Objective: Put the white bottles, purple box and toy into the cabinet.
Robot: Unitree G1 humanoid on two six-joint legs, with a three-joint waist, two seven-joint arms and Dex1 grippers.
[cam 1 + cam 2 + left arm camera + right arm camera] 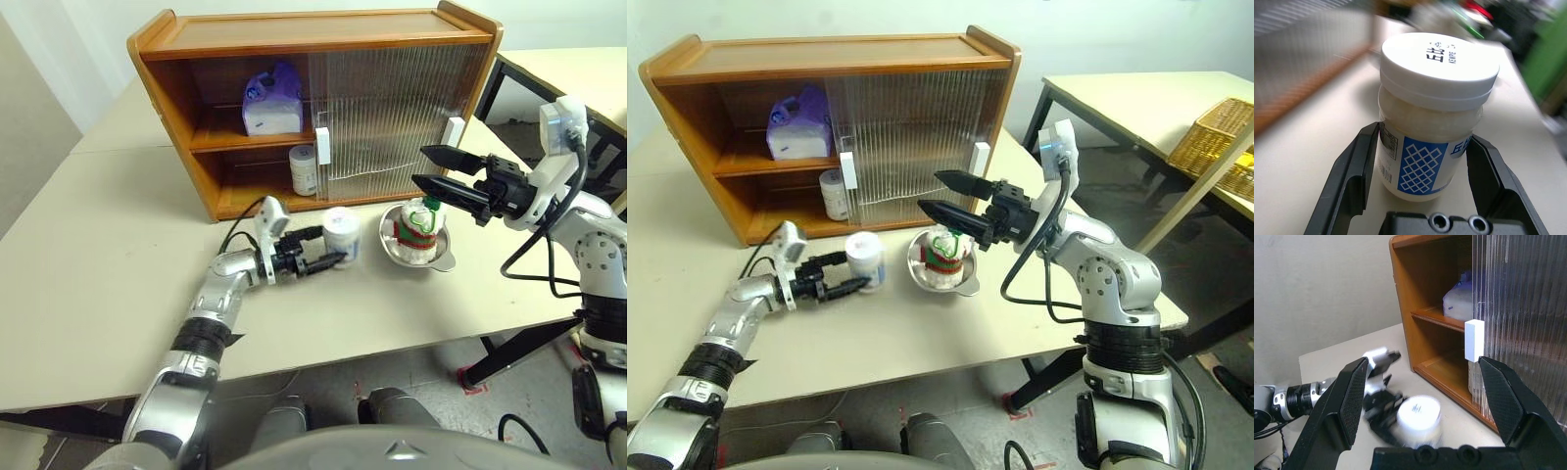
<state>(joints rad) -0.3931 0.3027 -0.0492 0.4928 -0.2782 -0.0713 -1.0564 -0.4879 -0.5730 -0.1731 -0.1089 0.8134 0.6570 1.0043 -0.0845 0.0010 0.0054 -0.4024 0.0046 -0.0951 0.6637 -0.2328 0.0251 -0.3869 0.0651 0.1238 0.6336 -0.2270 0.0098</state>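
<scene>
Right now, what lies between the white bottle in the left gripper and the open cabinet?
Only bare table. In the left eye view nothing stands between the white bottle and the cabinet front.

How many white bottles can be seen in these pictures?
2. One white bottle is held between the left gripper's fingers; another is on the cabinet's lower shelf. Others may be hidden behind the doors.

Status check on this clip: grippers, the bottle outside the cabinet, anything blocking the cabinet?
Left gripper holding white bottle. Right gripper open, empty, above toy in metal bowl. Cabinet left side open, unblocked.
</scene>
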